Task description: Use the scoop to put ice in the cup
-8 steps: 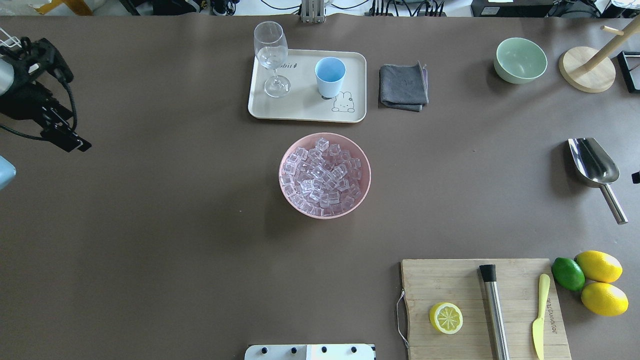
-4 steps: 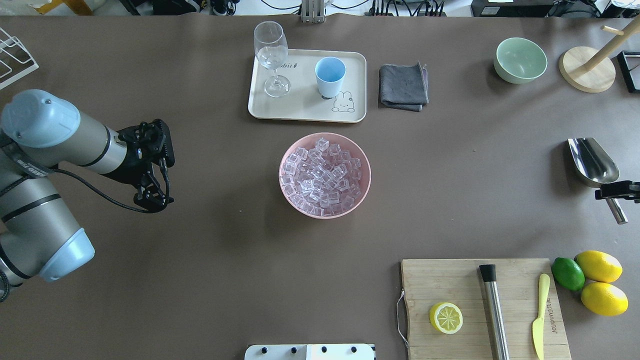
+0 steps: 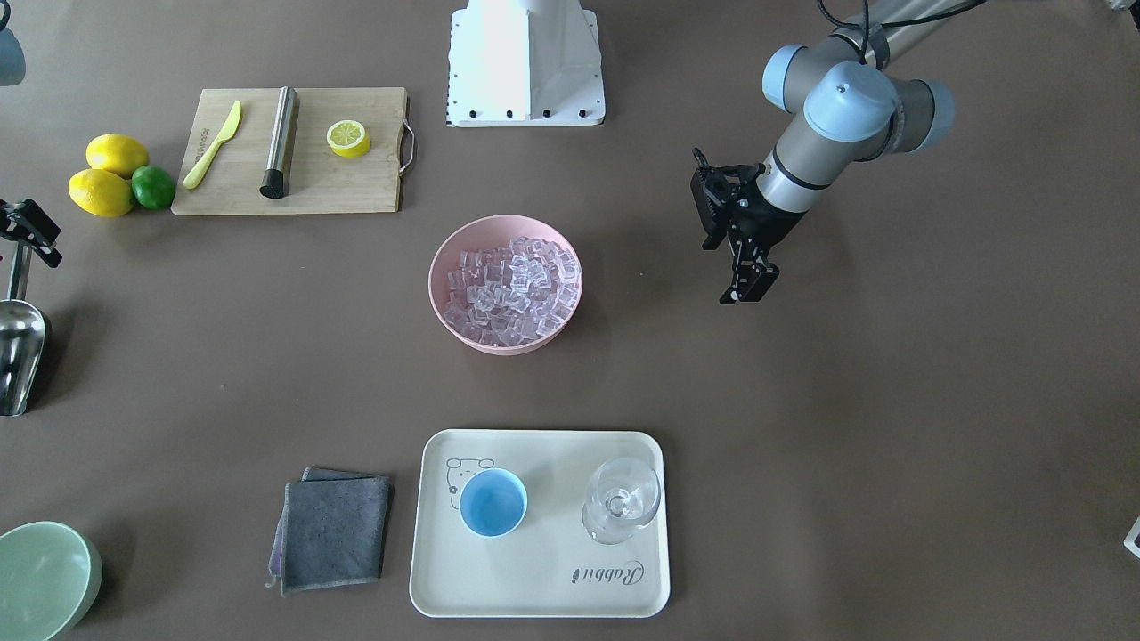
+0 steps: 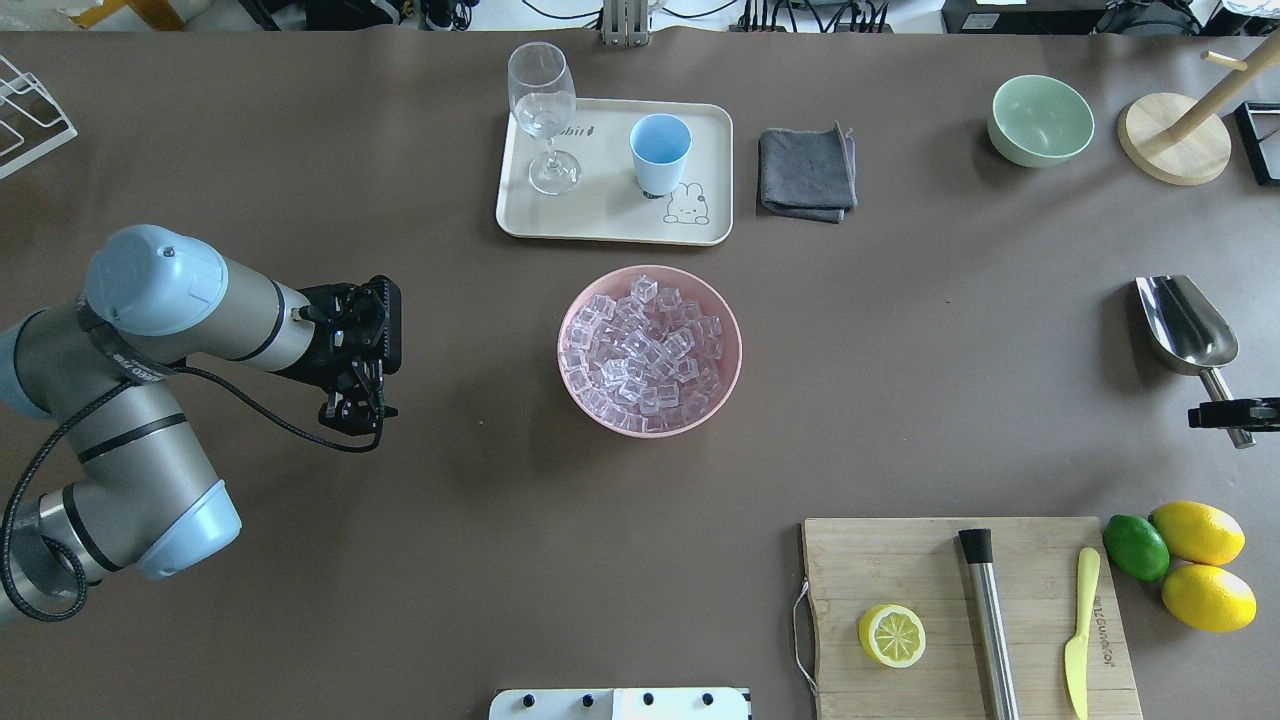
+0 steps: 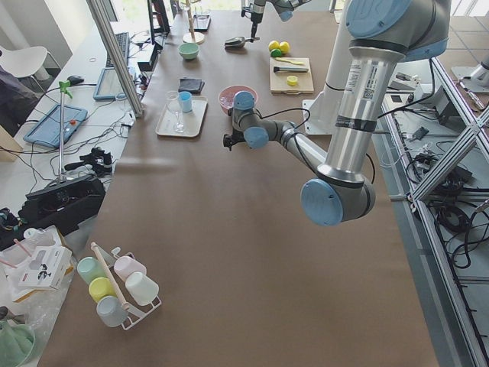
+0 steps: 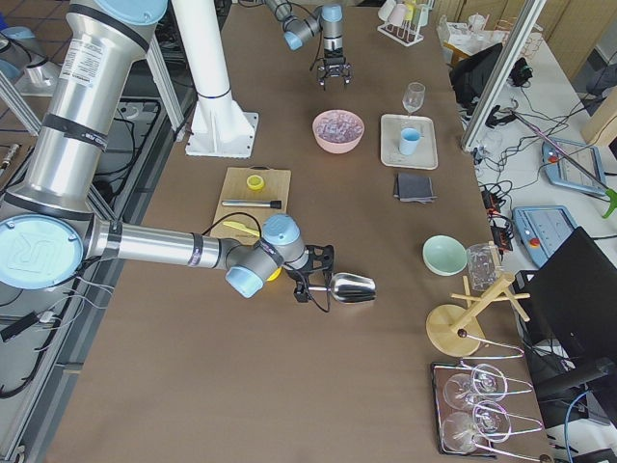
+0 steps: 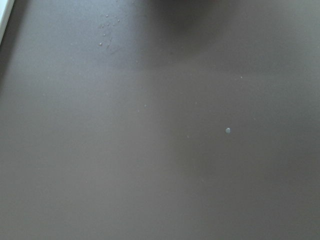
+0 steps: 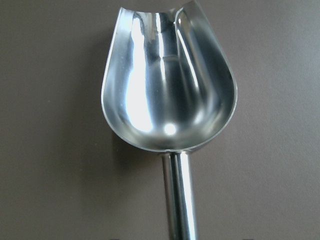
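The steel scoop [image 4: 1187,325] lies at the table's right edge, trough away from the robot, and fills the right wrist view [image 8: 167,95]. My right gripper [image 4: 1232,413] hovers over the scoop's rod handle [image 4: 1225,400], apparently open, and shows at the left edge of the front view [image 3: 31,233]. The ice [image 4: 645,350] fills a pink bowl [image 4: 737,345] at mid-table. The light-blue cup [image 4: 660,150] stands upright on a cream tray [image 4: 610,228] behind the bowl. My left gripper [image 4: 358,410] is open and empty above bare table left of the bowl.
A stemmed glass [image 4: 541,110] shares the tray. A grey cloth [image 4: 806,172], green bowl [image 4: 1040,120] and wooden stand [image 4: 1175,145] sit at the back right. A cutting board [image 4: 900,560] with a steel cylinder [image 4: 990,630] and lemons [image 4: 1200,565] is at the near right.
My left arm has swung in from the left edge toward the pink bowl. My right gripper has come in from the right edge and moved down along the scoop's handle.
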